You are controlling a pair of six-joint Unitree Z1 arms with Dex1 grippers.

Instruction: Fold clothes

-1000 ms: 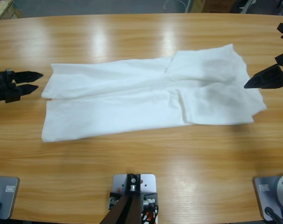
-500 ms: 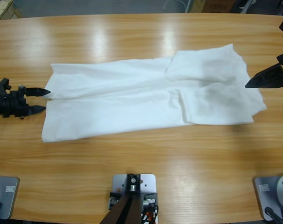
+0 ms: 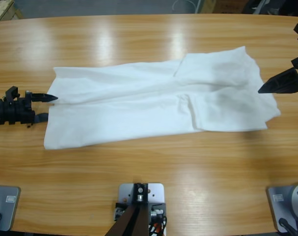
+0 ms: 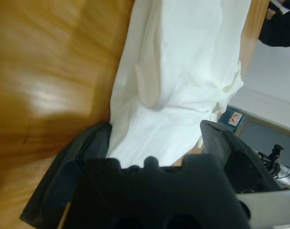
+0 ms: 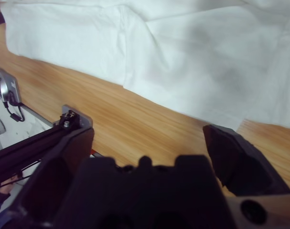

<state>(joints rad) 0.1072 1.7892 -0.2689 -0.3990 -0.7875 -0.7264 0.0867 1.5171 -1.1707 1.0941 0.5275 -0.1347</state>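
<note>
One white T-shirt (image 3: 158, 101) lies lengthwise across the middle of the wooden table (image 3: 149, 167), already folded into a long band. At its hem end the left gripper (image 3: 46, 107) is spread wide, holding nothing, jaws straddling the cloth edge. At the opposite end the right gripper (image 3: 266, 88) hangs open and empty. Judged step: taking hold for the crosswise fold, so closing on the hem comes next.
</note>
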